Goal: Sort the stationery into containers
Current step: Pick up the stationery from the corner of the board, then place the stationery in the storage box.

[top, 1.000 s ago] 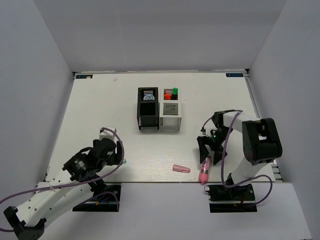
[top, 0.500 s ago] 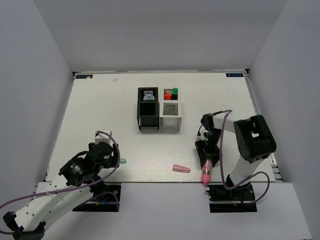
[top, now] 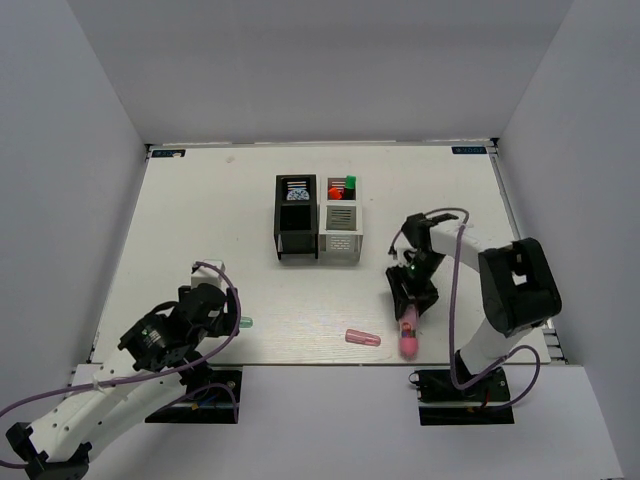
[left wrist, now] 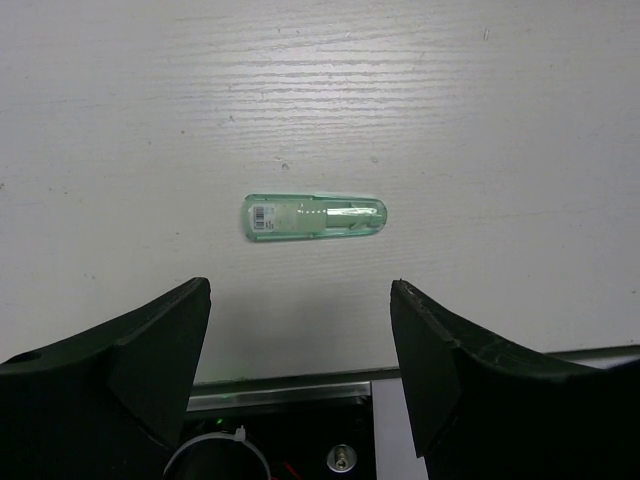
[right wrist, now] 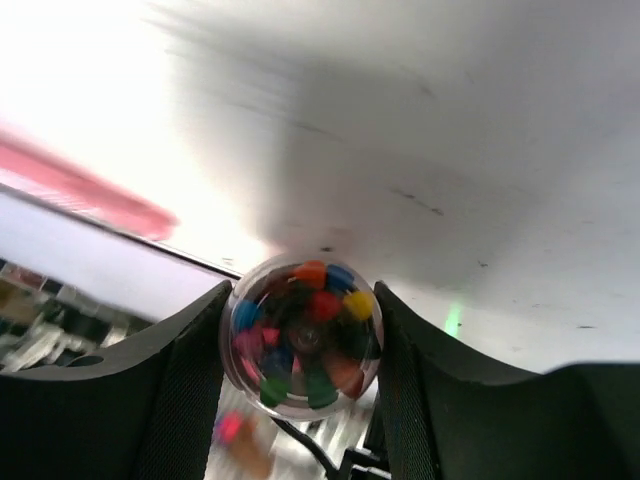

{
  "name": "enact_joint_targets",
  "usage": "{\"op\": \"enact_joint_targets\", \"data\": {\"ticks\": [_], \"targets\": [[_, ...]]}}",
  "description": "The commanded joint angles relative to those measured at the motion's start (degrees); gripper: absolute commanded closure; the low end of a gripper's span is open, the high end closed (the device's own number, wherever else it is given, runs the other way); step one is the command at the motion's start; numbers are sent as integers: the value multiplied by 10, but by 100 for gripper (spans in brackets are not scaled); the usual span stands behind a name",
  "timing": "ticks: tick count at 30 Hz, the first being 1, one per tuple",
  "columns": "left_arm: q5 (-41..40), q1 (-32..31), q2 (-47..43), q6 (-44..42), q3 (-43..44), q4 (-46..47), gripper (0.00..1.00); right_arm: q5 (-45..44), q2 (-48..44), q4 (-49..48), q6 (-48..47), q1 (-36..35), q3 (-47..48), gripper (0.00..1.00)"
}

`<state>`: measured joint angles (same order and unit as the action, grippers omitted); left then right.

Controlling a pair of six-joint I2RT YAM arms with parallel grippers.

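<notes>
Stationery only partly sorted: green capsule (left wrist: 314, 217) and pink capsule (top: 362, 338) loose on the surface (top: 200, 200) near its front edge, fat pink tube (right wrist: 302, 348) in the right arm's grip. Green capsule just ahead of the left end effector (left wrist: 300, 292), centred on the gap, long axis in line with the closing direction. Probably worth a wrist turn before descent. Fingers spread wide, touching nothing. Right end effector (top: 411, 300) clamped on the tube, seen end-on between both fingers. Black box (top: 297, 230) and white box (top: 341, 228) side by side, farther back — nearer the right arm.
</notes>
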<state>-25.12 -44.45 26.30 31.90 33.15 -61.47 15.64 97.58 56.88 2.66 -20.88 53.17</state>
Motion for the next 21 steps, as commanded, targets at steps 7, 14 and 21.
{"op": "enact_joint_targets", "data": {"ticks": [7,14,21], "targets": [[19,-1,27,-10,39,11,17,86,-93,2,-72,2,259,100],[34,-1,55,-3,57,16,17,132,-43,22,-50,1,493,100],[39,-2,74,-8,71,33,17,126,30,-48,-6,-5,596,100]]}}
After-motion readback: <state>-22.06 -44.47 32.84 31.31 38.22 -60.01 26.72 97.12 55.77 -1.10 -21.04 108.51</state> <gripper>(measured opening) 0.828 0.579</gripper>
